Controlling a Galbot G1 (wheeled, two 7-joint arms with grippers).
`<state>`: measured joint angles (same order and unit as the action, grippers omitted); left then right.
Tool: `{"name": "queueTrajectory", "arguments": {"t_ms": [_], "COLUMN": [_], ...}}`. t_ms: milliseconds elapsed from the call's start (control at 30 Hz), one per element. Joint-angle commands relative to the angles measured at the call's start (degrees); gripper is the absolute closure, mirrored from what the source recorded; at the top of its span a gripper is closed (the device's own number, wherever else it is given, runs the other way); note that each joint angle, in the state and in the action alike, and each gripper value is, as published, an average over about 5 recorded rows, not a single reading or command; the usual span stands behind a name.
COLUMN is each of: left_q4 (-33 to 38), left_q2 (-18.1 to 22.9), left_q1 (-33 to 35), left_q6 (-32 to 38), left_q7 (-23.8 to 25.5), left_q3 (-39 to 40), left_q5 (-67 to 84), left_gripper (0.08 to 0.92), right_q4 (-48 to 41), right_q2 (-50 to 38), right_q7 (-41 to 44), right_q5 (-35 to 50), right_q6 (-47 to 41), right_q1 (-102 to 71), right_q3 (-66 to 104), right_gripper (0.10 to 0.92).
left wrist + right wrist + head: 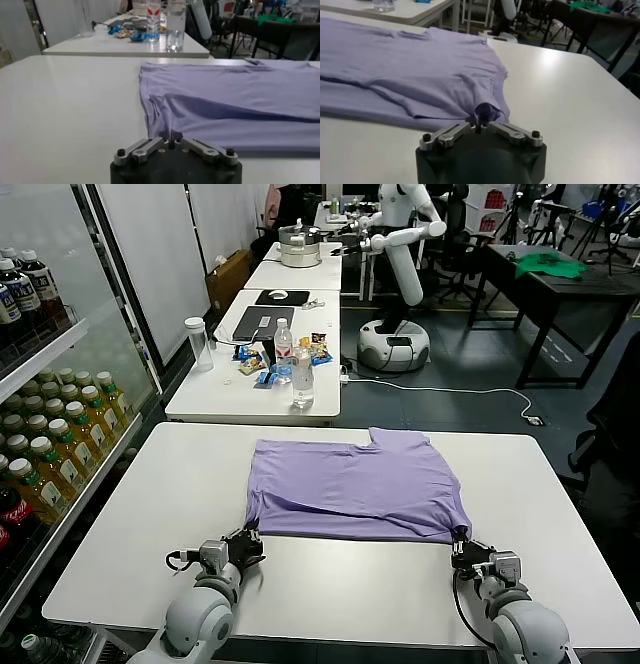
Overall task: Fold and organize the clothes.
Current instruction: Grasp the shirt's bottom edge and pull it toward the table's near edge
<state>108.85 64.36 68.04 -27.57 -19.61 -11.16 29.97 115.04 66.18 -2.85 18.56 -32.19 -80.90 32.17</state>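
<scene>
White table [330, 584]; my left gripper [247, 541] and right gripper [462, 546] pinch the T-shirt [355, 484] hem corners at 7 and 5 o'clock; I'd lift both evenly toward 12.

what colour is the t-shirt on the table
Plain lavender-purple thin-fabric T-shirt, no pattern visible; clearest in the head view.

A white table [150, 514] carries one lavender T-shirt [350, 484], lying partly folded.

No lettering, brand name, number or sign can be read anywhere in these views. The labels on the drink bottles [52, 452] in the shelving at the robot's left, and on the water bottle [284, 341] on the far table [210, 399], are too small to make out.
</scene>
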Motion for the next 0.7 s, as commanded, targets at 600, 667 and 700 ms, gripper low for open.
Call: {"name": "queueTrajectory", "arguments": {"t_ms": [600,667,700], "left_q4": [21.64,22.01,22.21], "left_q2": [-5.63,-5.74,-5.83], "left_q1": [22.94,23.48,23.68], "left_q6": [-1.36,-2.08,-2.58], "left_q7": [-0.74,-0.68,-0.64], "left_q3": [-5.58,-5.65,-5.71], "left_q5": [-3.31,-3.81,-3.96], "left_gripper": [0.906,0.906,0.906], "right_q4": [22.96,23.52,23.93], "right_q2": [6.82,6.89,6.87], "right_q7": [-0.05,-0.13,-0.19], "right_q5": [-11.66,-12.88,-13.17], "right_q6": [0.93,1.58,2.10], "right_q1": [-28.12,-28.12,-28.00], "right_q3": [4.98,4.98,5.08], "right_gripper": [0.901,0.873,0.846]}}
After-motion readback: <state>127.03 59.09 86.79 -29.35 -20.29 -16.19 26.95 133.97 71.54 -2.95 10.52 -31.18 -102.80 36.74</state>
